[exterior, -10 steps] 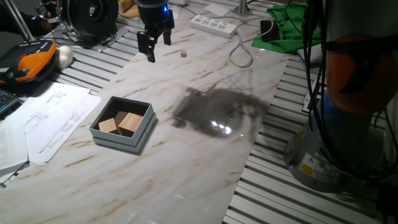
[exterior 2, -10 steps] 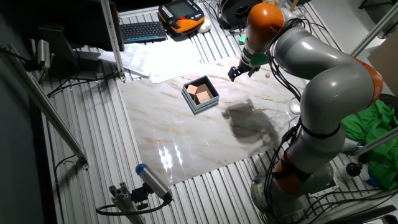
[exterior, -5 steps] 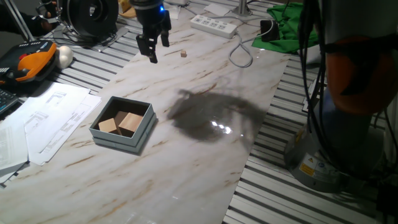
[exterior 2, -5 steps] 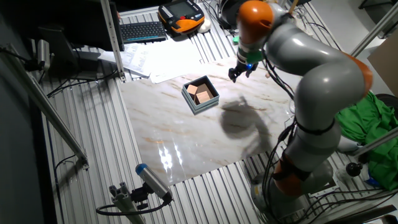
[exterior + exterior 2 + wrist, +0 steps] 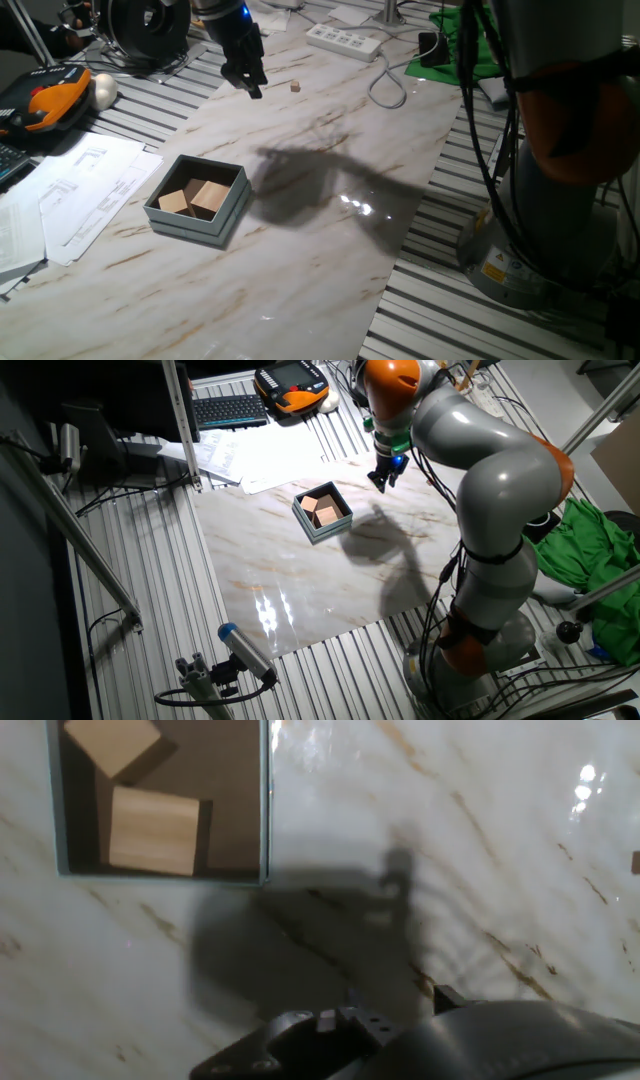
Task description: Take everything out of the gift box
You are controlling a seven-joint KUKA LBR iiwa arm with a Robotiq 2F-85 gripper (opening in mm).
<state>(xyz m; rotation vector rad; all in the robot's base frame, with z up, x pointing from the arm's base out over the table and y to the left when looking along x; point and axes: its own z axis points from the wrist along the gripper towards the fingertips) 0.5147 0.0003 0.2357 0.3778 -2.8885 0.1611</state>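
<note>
The gift box (image 5: 197,200) sits on the marble tabletop (image 5: 330,250) toward its left side, just beside the white paper sheets (image 5: 75,200). Inside it lie two tan wooden blocks (image 5: 195,197), side by side; the hand view cuts off the box's upper edge and part of one block. No multicoloured cube is discernible in any view. The gripper (image 5: 248,80) hangs above the far left part of the table, well apart from the box; its fingers are partly parted. A tiny tan cube (image 5: 295,86) rests near it. A white power strip (image 5: 345,40) lies farther back.
</note>
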